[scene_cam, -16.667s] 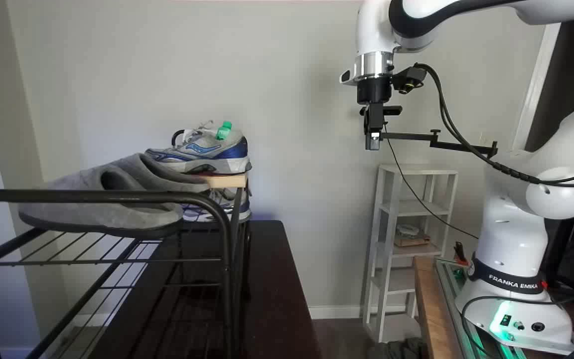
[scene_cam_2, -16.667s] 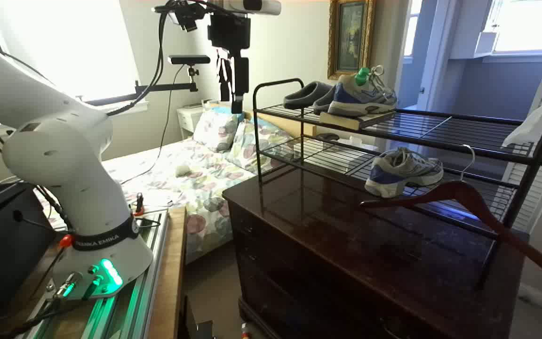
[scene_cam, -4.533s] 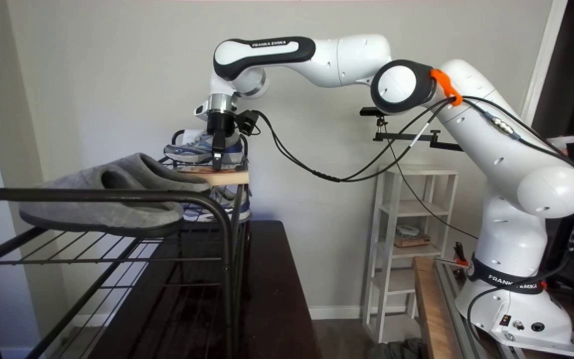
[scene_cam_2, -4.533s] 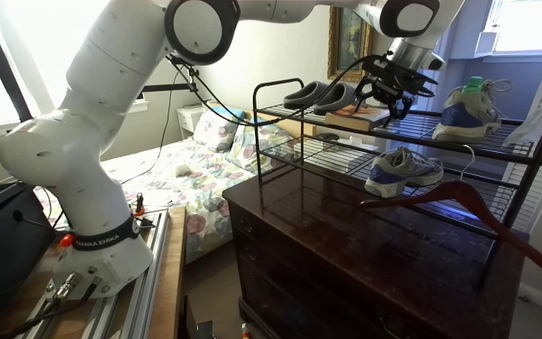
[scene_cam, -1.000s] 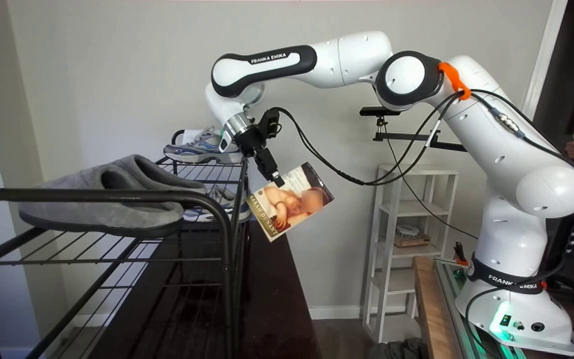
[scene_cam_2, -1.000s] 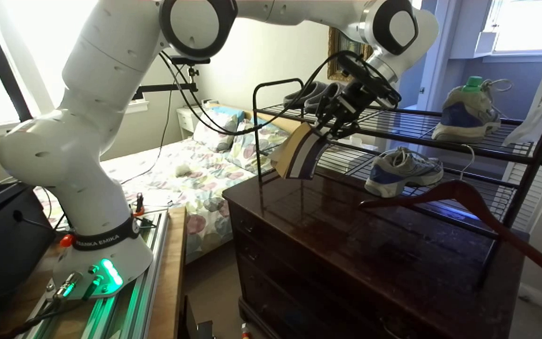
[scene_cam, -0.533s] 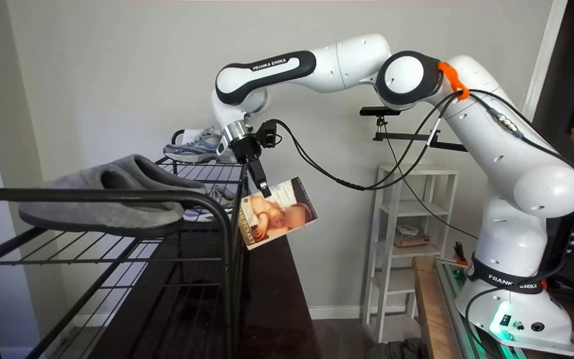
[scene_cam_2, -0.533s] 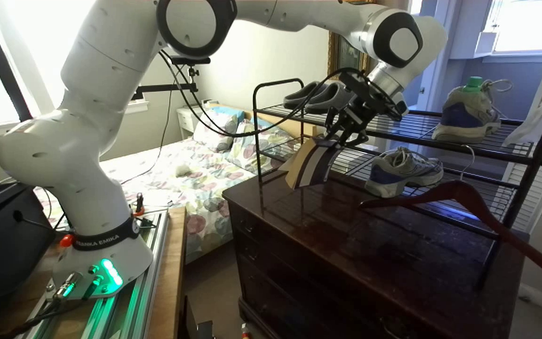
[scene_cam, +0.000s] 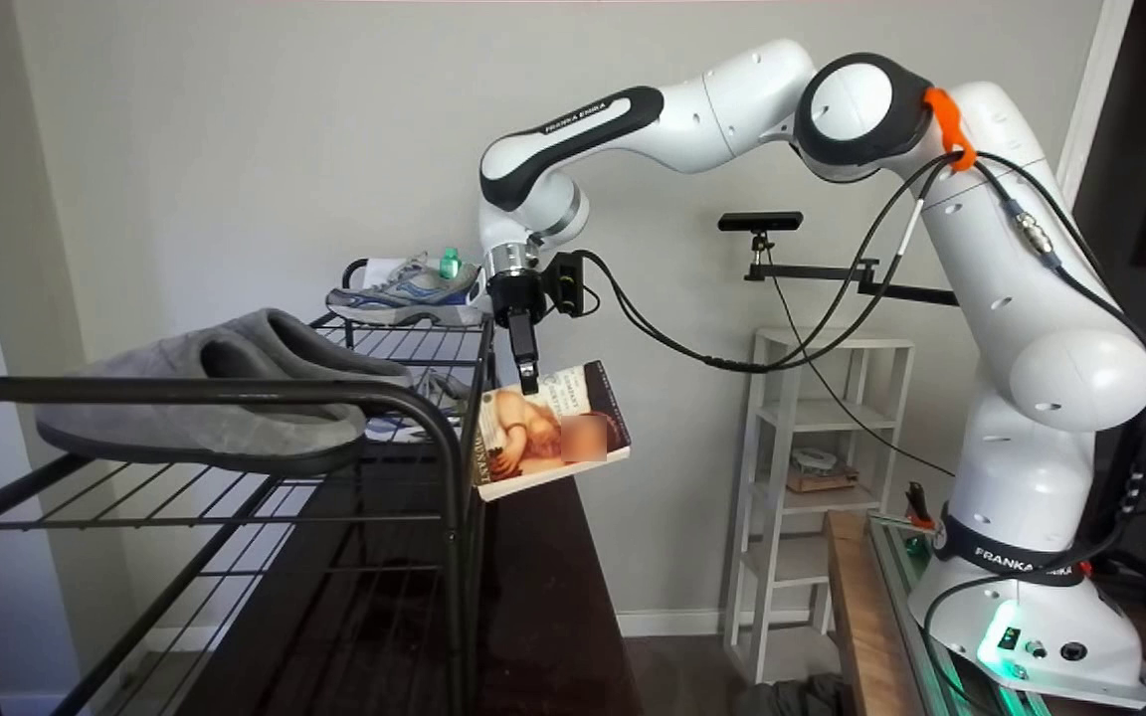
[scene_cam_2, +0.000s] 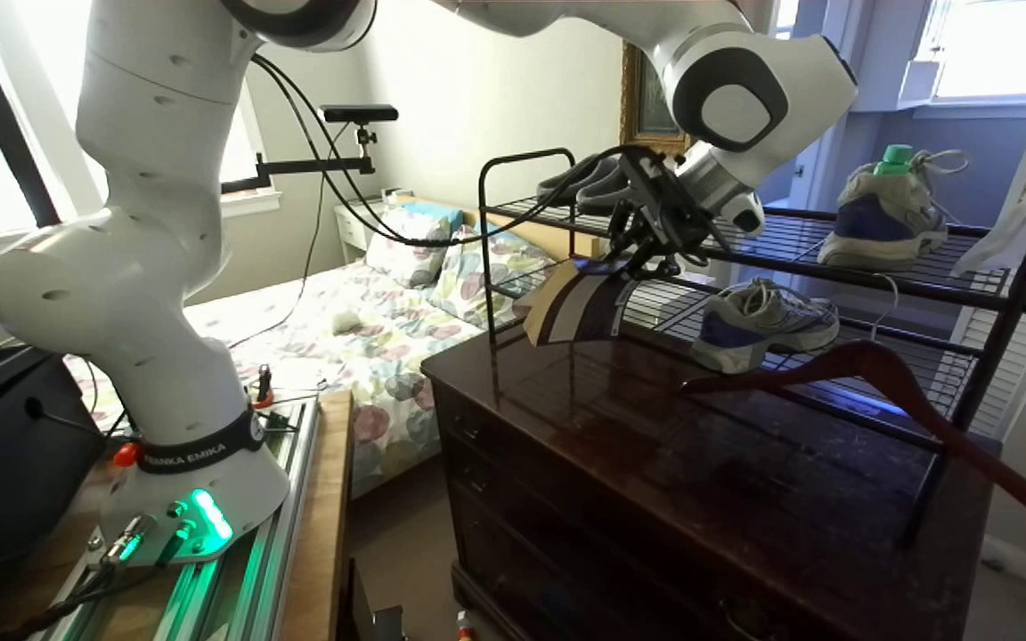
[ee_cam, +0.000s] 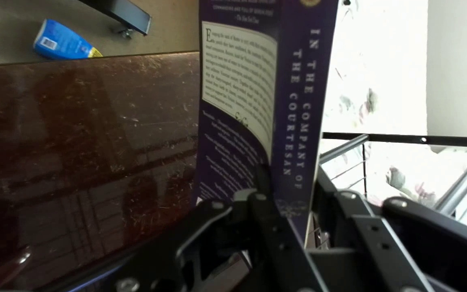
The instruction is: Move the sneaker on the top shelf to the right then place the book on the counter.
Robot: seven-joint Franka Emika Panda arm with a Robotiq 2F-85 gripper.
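Off the top shelf of the black metal shoe rack [scene_cam: 185, 391], where an earlier frame shows it lying, the paperback [scene_cam: 545, 428], titled "In the Company of the Courtesan" on its spine, hangs in the air before the rack, nearer the end that holds gray slippers [scene_cam: 225, 433], mostly lower than that shelf and over the dark wooden dresser [scene_cam_2: 700, 454] beneath the rack. Pinching it along the spine are the jaws of the Robotiq gripper [ee_cam: 292, 178], one against each cover; the spine is uppermost and slants. On the rack's top shelf, like the slippers but toward the opposite end, stands a gray-and-blue sneaker [scene_cam_2: 878, 227] with a green-capped container [scene_cam_2: 896, 157] poking out. Another sneaker [scene_cam_2: 767, 325] rests on the shelf below, between the rack's two ends. A coat hanger [scene_cam_2: 872, 358] of reddish wood shows in front of the rack; I cannot tell whether they touch. Past the rack's slipper end is a bed [scene_cam_2: 415, 347] with patterned bedding. On the floor [ee_cam: 172, 32], beyond the dresser edge farthest from the rack, is a blue bottle [ee_cam: 63, 42].
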